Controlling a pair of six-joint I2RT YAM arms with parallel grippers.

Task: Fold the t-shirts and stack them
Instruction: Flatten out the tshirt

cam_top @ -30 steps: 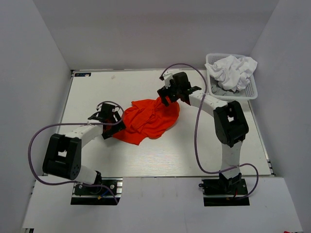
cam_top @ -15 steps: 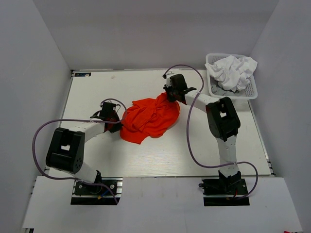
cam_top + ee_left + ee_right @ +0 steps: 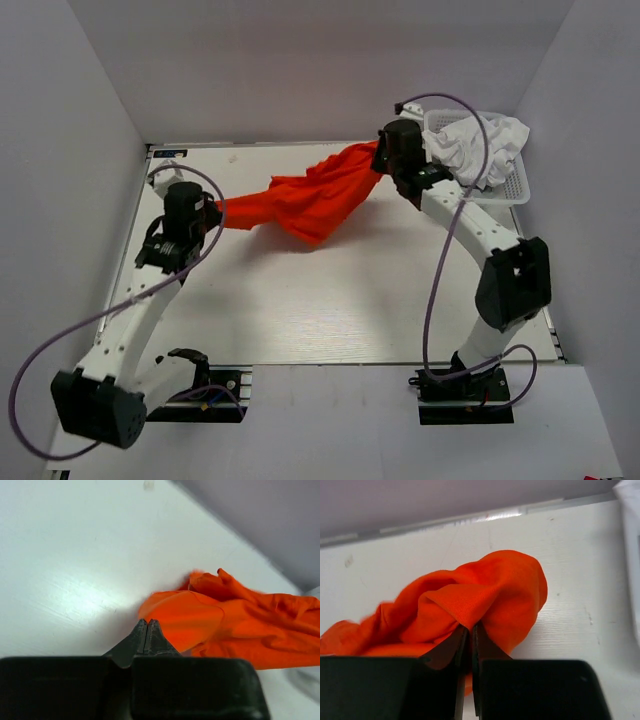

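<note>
**Left gripper** (image 3: 147,622): jaws pressed together on one edge of the plain bright orange-red cloth t-shirt (image 3: 310,195). **Right gripper** (image 3: 470,626): likewise clamped on a fold at the opposite edge.

Half a second earlier both grippers sat low at the sides of a crumpled heap. They have since drawn apart and risen, the right toward the white plastic lattice basket (image 3: 478,198), the left well away from it.

The shirt now hangs stretched between them as a sagging band. One end lies just beside the basket, and the middle droops over the white table (image 3: 320,310). Crumpled white t-shirts (image 3: 485,145) remain in the basket.

Judged: the spreading step is under way; laying flat and folding are not yet done.
</note>
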